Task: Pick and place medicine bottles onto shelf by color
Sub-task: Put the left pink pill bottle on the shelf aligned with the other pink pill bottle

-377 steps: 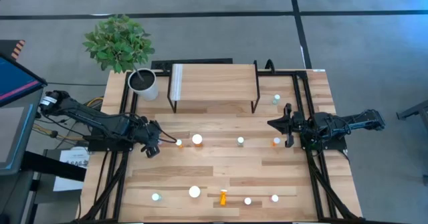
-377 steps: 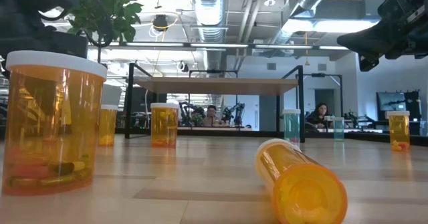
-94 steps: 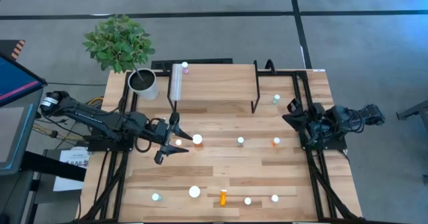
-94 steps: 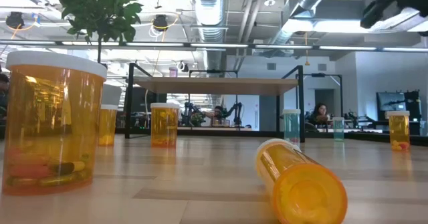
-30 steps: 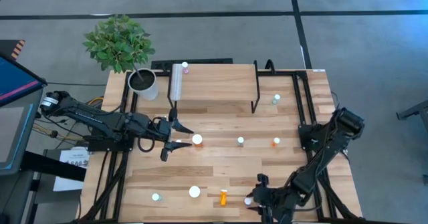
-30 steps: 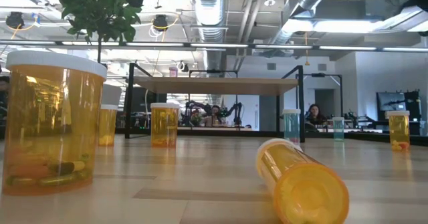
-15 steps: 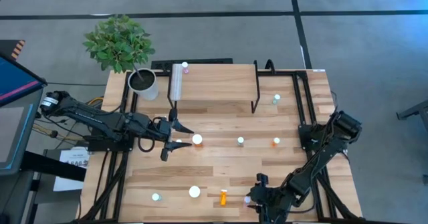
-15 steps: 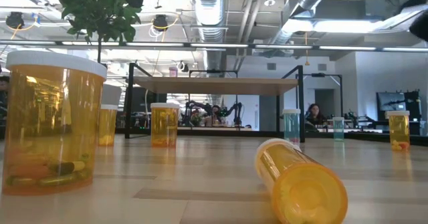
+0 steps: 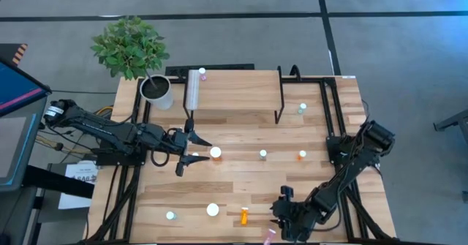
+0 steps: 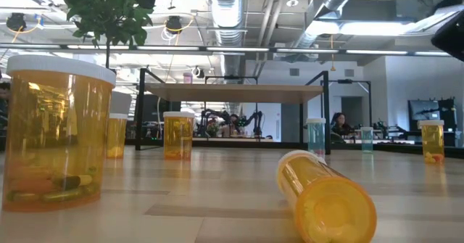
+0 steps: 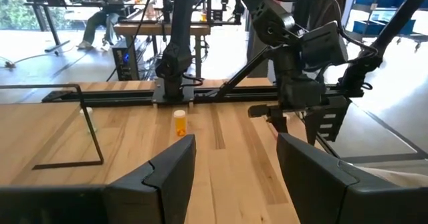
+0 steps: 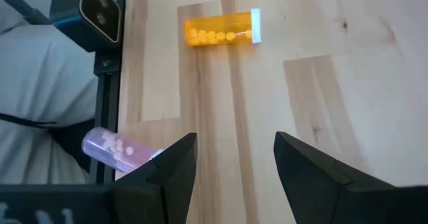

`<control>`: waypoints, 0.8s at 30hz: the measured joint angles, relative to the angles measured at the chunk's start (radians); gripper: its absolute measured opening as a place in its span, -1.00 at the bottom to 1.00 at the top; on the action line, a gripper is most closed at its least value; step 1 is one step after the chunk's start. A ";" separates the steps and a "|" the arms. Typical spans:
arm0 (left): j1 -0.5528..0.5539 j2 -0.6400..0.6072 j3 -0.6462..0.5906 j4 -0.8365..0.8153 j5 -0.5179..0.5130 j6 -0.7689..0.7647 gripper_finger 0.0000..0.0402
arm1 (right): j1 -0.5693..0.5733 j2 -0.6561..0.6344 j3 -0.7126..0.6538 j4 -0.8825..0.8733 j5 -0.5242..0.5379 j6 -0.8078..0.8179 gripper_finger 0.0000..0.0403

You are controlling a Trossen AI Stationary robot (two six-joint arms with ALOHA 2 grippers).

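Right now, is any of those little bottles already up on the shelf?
Yes, one: the pink bottle at the back left corner of the shelf. The other bottles are down on the table or at its front edge.

A leafy green plant in a white pot is standing on the wooden tabletop, just beyond the left pincer. Past the tabletop, what look like seated people are showing in the room.

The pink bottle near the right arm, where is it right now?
In the high view the pink bottle lies on its side at the table's front edge, beside the right gripper and just right of the toppled orange bottle.
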 joint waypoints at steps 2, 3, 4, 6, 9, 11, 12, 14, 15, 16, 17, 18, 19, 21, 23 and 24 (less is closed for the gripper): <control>0.000 0.000 0.000 0.000 0.000 0.000 -0.01 | -0.006 -0.004 0.000 -0.006 -0.010 0.000 0.10; 0.000 0.000 0.000 0.000 0.000 0.000 -0.01 | -0.009 -0.009 0.000 -0.018 -0.018 0.001 0.10; 0.000 0.000 0.000 0.000 0.000 0.000 -0.01 | -0.011 -0.019 0.000 -0.034 -0.019 0.001 0.10; 0.000 0.000 0.000 -0.001 0.000 0.000 -0.01 | -0.015 -0.042 0.000 -0.044 -0.033 0.020 0.10; 0.000 0.008 0.000 0.002 0.002 -0.010 -0.01 | -0.022 -0.098 0.000 -0.105 -0.047 0.055 0.10; -0.001 0.027 -0.001 0.005 0.017 -0.011 -0.01 | -0.022 -0.145 0.000 -0.135 -0.049 0.080 0.10; -0.002 0.043 -0.002 0.018 0.029 -0.011 -0.01 | -0.022 -0.170 0.000 -0.151 -0.049 0.091 0.10; -0.003 0.087 0.000 0.057 0.044 -0.012 -0.01 | -0.022 -0.217 0.000 -0.161 -0.046 0.112 0.10; -0.003 0.112 0.000 0.079 0.059 -0.013 -0.01 | -0.022 -0.240 0.000 -0.172 -0.044 0.120 0.10; -0.003 0.138 0.001 0.102 0.073 -0.012 -0.01 | -0.023 -0.259 0.000 -0.171 -0.042 0.122 0.10; -0.003 0.163 0.007 0.107 0.084 -0.006 -0.01 | -0.024 -0.278 0.000 -0.166 -0.036 0.123 0.10; -0.003 0.188 0.017 0.114 0.096 0.003 -0.01 | -0.023 -0.293 0.000 -0.163 -0.027 0.123 0.10; -0.003 0.210 0.026 0.116 0.104 0.014 -0.01 | -0.020 -0.304 0.000 -0.159 -0.019 0.123 0.10; -0.003 0.249 0.054 0.114 0.109 0.037 -0.01 | -0.013 -0.320 0.000 -0.153 -0.010 0.124 0.10; -0.003 0.275 0.080 0.113 0.109 0.059 -0.01 | -0.010 -0.330 0.000 -0.149 0.003 0.151 0.10; -0.003 0.281 0.091 0.113 0.109 0.067 -0.01 | -0.010 -0.331 0.000 -0.141 0.005 0.169 0.10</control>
